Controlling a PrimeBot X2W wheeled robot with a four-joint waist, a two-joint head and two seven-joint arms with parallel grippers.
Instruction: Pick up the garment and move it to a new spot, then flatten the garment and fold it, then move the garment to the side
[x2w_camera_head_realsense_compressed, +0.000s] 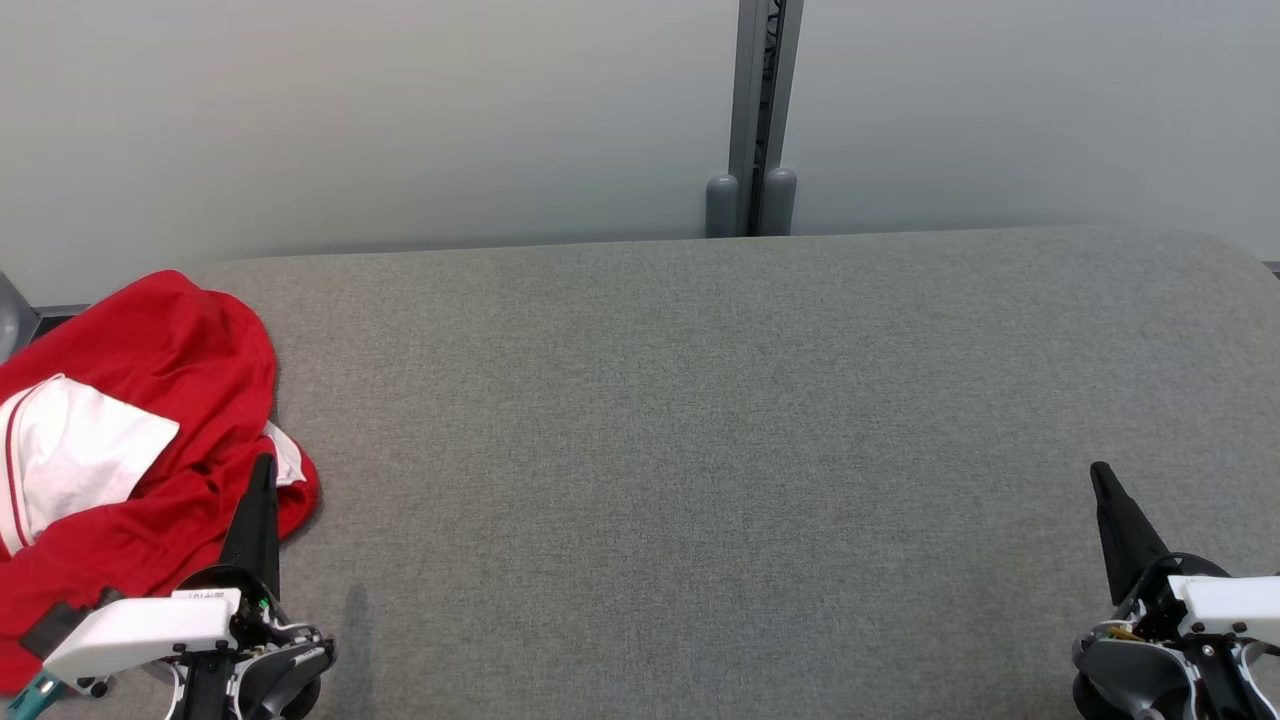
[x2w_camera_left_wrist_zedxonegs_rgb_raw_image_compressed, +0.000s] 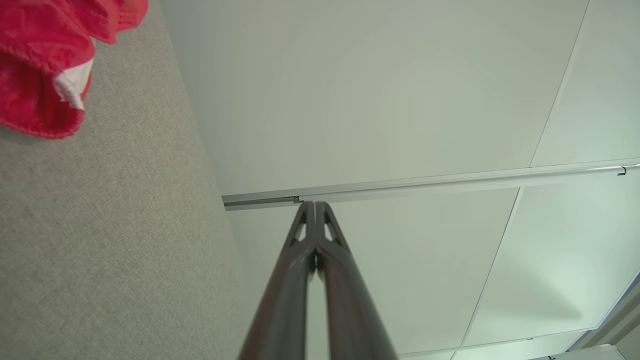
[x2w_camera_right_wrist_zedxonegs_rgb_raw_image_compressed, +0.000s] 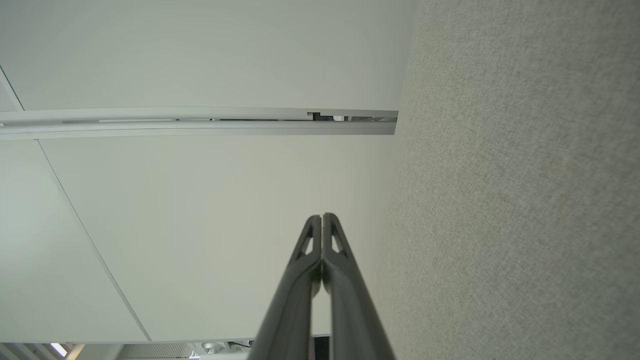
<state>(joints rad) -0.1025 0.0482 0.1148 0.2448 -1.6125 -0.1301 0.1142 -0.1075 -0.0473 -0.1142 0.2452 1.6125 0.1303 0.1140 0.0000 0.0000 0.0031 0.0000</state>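
Note:
A crumpled red garment (x2w_camera_head_realsense_compressed: 150, 420) with white panels lies bunched at the left end of the grey padded table (x2w_camera_head_realsense_compressed: 700, 450). Its red hem (x2w_camera_left_wrist_zedxonegs_rgb_raw_image_compressed: 45, 65) with a white edge fills the upper left corner of the left wrist view. My left gripper (x2w_camera_head_realsense_compressed: 264, 462) hovers at the lower left, just beside the garment's right edge, fingers pressed together and holding nothing (x2w_camera_left_wrist_zedxonegs_rgb_raw_image_compressed: 315, 205). My right gripper (x2w_camera_head_realsense_compressed: 1098, 470) rests at the lower right over bare table, far from the garment, with its fingers shut and nothing between them (x2w_camera_right_wrist_zedxonegs_rgb_raw_image_compressed: 322, 216).
The table's far edge meets a pale wall with a grey vertical post (x2w_camera_head_realsense_compressed: 755, 120) behind the middle. A wide stretch of grey fabric surface lies between the two grippers.

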